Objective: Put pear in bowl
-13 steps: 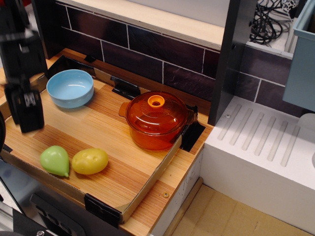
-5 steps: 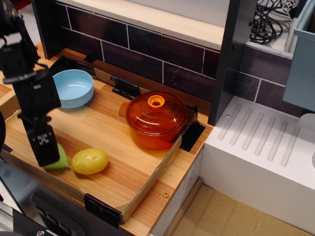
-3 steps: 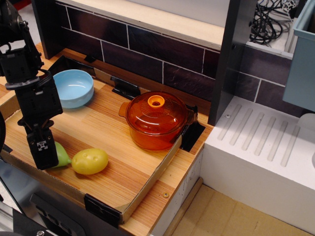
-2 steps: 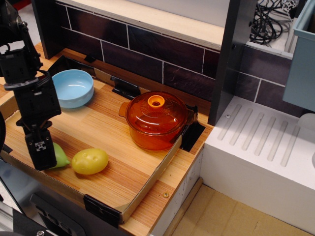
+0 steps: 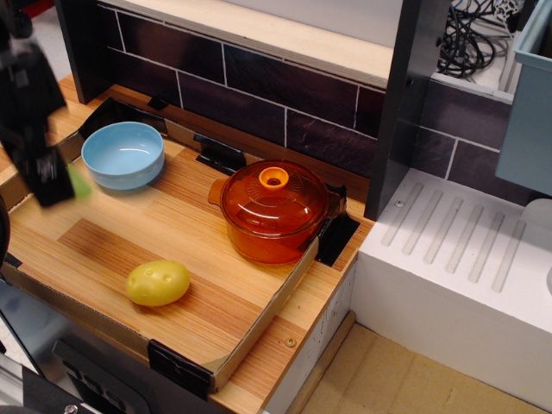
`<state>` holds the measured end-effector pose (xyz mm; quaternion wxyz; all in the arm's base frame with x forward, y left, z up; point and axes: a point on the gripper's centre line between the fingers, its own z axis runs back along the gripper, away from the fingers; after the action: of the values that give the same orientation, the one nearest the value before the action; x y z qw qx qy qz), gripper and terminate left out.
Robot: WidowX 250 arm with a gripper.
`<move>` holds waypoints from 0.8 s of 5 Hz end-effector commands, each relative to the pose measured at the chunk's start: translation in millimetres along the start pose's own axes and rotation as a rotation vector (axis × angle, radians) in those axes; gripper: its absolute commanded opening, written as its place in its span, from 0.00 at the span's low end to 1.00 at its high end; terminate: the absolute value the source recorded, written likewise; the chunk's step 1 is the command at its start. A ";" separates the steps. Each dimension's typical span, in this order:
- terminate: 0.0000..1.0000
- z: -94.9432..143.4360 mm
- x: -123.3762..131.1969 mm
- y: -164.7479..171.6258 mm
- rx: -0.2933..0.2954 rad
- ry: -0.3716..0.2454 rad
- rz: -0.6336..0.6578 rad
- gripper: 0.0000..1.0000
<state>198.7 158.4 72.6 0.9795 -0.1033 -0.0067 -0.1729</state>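
Observation:
My gripper (image 5: 53,183) is blurred with motion at the left edge, lifted above the wooden tray. It is shut on the light-green pear (image 5: 79,183), of which only a sliver shows beside the black fingers. The light-blue bowl (image 5: 123,154) sits empty at the tray's back left, just right of and behind the gripper.
A yellow dimpled potato-like toy (image 5: 158,282) lies at the tray's front. An orange translucent lidded pot (image 5: 274,210) stands at the tray's right. The tray's raised rim (image 5: 259,332) borders the wood. A dark tiled wall runs behind, a white drainboard (image 5: 466,250) to the right.
The gripper closed on the pear at the tray's front left, then lifted it up and back toward the bowl. The spot beside the yellow toy is now bare.

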 end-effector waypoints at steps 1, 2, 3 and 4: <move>0.00 31.8 38.5 34.0 0.198 -0.171 0.123 0.00; 0.00 17.8 51.8 42.4 0.216 -0.182 0.169 0.00; 0.00 -1.4 59.5 46.3 0.202 -0.124 0.202 0.00; 0.00 -0.8 49.8 36.0 0.221 -0.102 0.140 1.00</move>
<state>257.8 165.6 45.8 0.9946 -0.0288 -0.0457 -0.0886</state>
